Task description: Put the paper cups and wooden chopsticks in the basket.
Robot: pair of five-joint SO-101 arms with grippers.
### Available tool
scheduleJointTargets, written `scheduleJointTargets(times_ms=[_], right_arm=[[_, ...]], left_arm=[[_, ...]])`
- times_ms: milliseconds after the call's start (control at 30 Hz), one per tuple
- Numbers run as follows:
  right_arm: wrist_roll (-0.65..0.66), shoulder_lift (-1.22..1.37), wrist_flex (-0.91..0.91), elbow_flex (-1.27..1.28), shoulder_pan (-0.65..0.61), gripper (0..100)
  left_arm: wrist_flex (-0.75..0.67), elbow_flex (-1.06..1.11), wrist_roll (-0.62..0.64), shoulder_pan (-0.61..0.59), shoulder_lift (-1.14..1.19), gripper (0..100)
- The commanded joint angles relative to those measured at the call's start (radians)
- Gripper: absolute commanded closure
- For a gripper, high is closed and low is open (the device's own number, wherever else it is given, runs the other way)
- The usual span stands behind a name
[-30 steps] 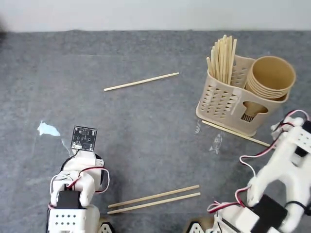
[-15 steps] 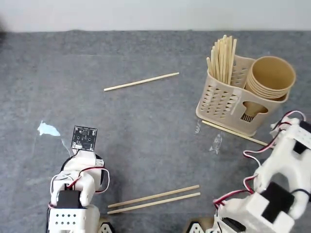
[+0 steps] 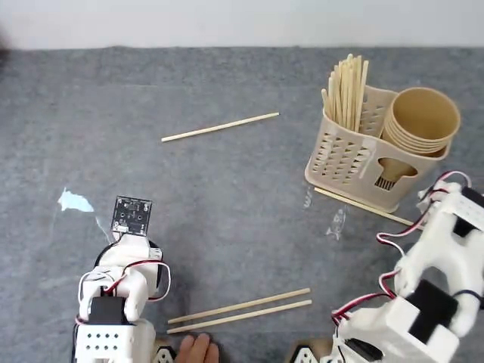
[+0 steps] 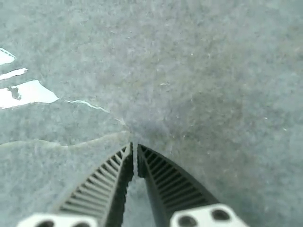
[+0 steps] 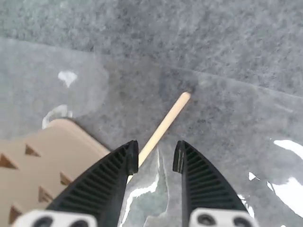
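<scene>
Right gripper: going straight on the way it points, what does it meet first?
Probably the wooden chopstick lying beside the basket; the right gripper is open and lined up on it, though depth is unclear.

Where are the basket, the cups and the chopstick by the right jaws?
basket [image 3: 344, 162], high view, slotted front wall.
cups [image 3: 421, 113], high view, inside the top cup.
chopstick [image 5: 165, 124], right wrist view, mid-shaft.

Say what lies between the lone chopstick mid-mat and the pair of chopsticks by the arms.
Nothing. In the high view, the grey mat between the lone chopstick and the pair of chopsticks is bare.
</scene>
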Motion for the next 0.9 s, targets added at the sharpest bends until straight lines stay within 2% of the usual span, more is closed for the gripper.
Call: scheduleJointTargets(times_ms=[0,467,867], right_arm=[[-0.009,-0.005,-0.013,-0.012,-0.016,85.8],[-0.009,0.228,-0.051,-0.112,-0.008,85.8],[-0.011,0.236,-0.041,-0.14,0.015,85.9]], left_arm=[[-0.018,-0.005,-0.008,-0.008,-0.009,99],[-0.018,-0.005,-0.009,0.0,-0.009,99],[-0.018,-0.005,-0.009,0.0,-0.009,99]])
